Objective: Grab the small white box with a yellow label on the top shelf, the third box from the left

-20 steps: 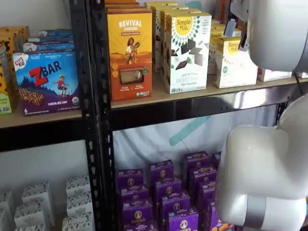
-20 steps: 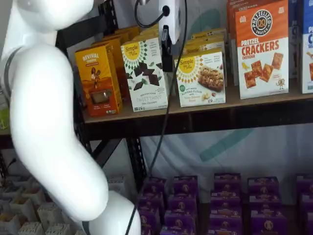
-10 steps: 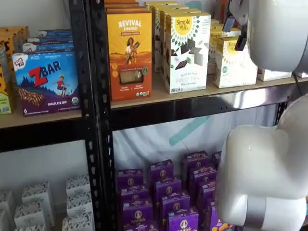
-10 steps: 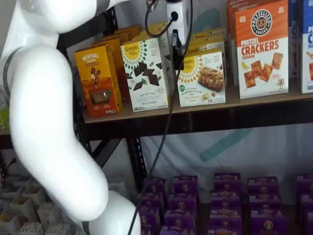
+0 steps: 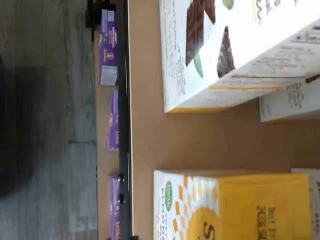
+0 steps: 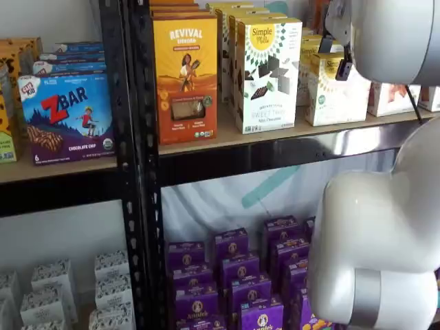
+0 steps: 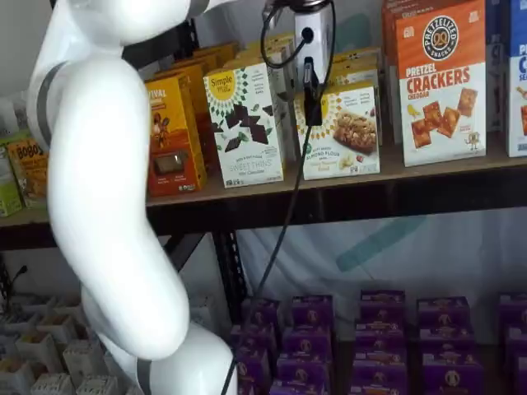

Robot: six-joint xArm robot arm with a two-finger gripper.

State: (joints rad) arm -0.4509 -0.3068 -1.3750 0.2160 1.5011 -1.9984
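Note:
The small white box (image 7: 352, 136) with the yellow round logo stands on the top shelf (image 7: 428, 167), right of the taller white box. It also shows in a shelf view (image 6: 338, 95). My gripper (image 7: 313, 118) hangs in front of the box's upper left corner. Only one black finger shows under the white body, so open or shut cannot be told. In a shelf view the gripper (image 6: 342, 71) shows as a dark tip against the box's front. The wrist view looks down on the box's yellow top (image 5: 250, 210) and the tan shelf board (image 5: 150, 140).
The taller white box with dark shapes (image 7: 247, 123) stands close on the left, with the orange Revival box (image 7: 170, 136) beyond it. The orange pretzel cracker box (image 7: 440, 82) stands to the right. My white arm (image 7: 107, 206) fills the left foreground. Purple boxes (image 7: 370, 329) fill the lower shelf.
The gripper has moved right and a little down, from in front of the taller white box to the small white box's front. The arm has shifted right with it.

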